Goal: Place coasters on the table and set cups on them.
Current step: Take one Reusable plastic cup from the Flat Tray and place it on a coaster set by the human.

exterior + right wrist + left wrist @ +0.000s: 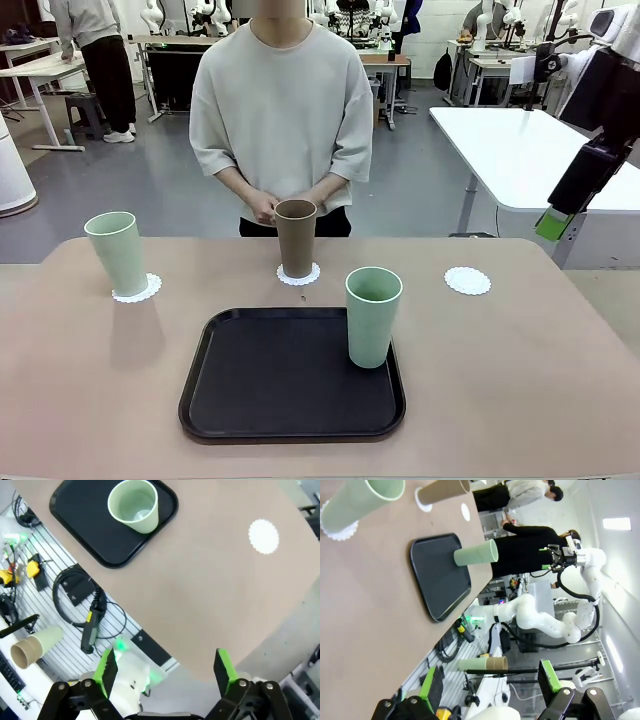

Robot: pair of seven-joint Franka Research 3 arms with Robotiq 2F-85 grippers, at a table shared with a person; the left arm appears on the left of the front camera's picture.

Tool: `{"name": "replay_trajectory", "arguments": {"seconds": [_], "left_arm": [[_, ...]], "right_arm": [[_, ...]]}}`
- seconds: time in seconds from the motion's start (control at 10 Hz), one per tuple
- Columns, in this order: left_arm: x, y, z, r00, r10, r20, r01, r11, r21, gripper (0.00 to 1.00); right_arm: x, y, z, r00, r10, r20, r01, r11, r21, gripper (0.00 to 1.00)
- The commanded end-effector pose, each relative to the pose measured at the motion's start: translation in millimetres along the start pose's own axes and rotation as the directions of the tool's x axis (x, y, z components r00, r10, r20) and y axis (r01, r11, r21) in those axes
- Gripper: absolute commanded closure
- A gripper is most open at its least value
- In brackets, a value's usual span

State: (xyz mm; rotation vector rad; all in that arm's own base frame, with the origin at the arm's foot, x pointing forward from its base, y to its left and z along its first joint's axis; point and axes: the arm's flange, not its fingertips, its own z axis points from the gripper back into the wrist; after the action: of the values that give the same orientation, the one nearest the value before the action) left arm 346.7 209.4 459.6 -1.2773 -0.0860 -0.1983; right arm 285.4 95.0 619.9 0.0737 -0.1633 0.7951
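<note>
A pale green cup (116,252) stands on the left coaster (138,290), and the brown cup (296,238), with the person's hands (264,207) close behind its rim, stands on the middle coaster (299,275). The second pale green cup (373,316) stands on the black tray (250,400), and the right coaster (468,280) lies bare on the bench (520,380). That last cup looks to be the step in hand: the left gripper (487,682) and right gripper (165,677) hang clear, fingers spread and empty, so the right one would need to straddle the cup, lift it and set it upright on the bare coaster.

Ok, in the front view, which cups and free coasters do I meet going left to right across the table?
left green cup → brown cup → right green cup → bare coaster
</note>
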Motion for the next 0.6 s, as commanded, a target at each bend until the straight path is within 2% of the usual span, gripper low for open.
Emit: {"name": "replay_trajectory", "arguments": {"seconds": [0.0,0.1,0.2,0.3,0.5], "left_arm": [[-0.7,-3.9,-1.5,1.0,0.017,0.024,-0.017,1.0,0.002,0.0],[-0.7,-3.9,-1.5,1.0,0.017,0.024,-0.017,1.0,0.002,0.0],[-0.7,-3.9,-1.5,1.0,0.017,0.024,-0.017,1.0,0.002,0.0],[-0.7,-3.9,-1.5,1.0,0.017,0.024,-0.017,1.0,0.002,0.0],[-0.7,-3.9,-1.5,1.0,0.017,0.024,-0.017,1.0,0.002,0.0]], "right_arm": [[-2.9,-1.9,-1.3,1.0,-0.004,0.01,0.003,1.0,0.019,0.0],[-1.6,-17.8,-14.1,0.985,0.145,0.094,-0.147,0.989,0.013,0.0],[7.0,-41.2,-31.6,0.95,0.224,0.218,-0.238,0.97,0.042,0.0],[15.9,-63.2,-50.2,0.91,0.279,0.305,-0.315,0.946,0.073,0.0],[30.9,-104.3,-84.2,0.827,0.372,0.422,-0.451,0.887,0.103,0.0]]}}
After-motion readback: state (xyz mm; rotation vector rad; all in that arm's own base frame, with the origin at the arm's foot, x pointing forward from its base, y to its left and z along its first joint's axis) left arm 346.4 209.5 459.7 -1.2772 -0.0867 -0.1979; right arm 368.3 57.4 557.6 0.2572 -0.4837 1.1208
